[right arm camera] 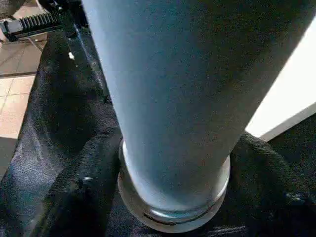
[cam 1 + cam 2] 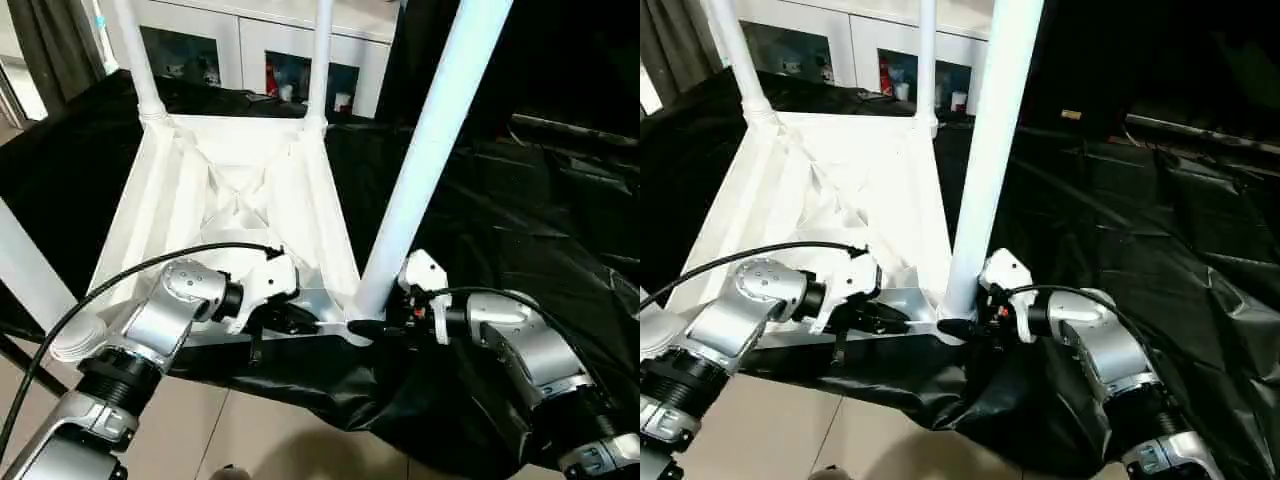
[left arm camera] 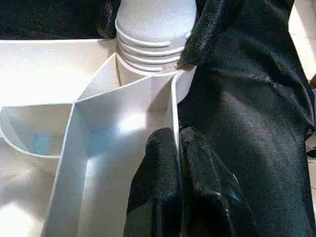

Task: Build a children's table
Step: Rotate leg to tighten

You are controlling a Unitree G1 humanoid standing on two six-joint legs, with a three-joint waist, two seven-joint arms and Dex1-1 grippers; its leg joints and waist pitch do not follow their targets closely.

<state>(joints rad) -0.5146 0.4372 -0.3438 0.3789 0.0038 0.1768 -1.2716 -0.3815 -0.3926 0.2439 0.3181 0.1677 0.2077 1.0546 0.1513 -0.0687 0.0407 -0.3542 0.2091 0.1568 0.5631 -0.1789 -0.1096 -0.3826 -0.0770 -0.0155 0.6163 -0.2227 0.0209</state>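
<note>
The children's table top (image 2: 190,190) lies upside down on a black cloth, its ribbed underside facing up. Four white legs stand in its corner sockets: far left (image 2: 135,55), far right (image 2: 320,60), near left (image 2: 25,270) and near right (image 2: 430,140). My left gripper (image 3: 177,148) is shut on the top's thin near rim, close to the near right corner socket (image 3: 148,54). My right gripper (image 1: 173,187) holds the base of the near right leg (image 1: 177,98), one black finger (image 1: 84,192) pressed on each side just above the socket.
The black cloth (image 2: 520,200) spreads wide to the right and hangs over the near edge above tiled floor (image 2: 240,430). A white cabinet with glass doors (image 2: 260,50) stands behind. A black cable (image 2: 120,275) arcs over my left forearm.
</note>
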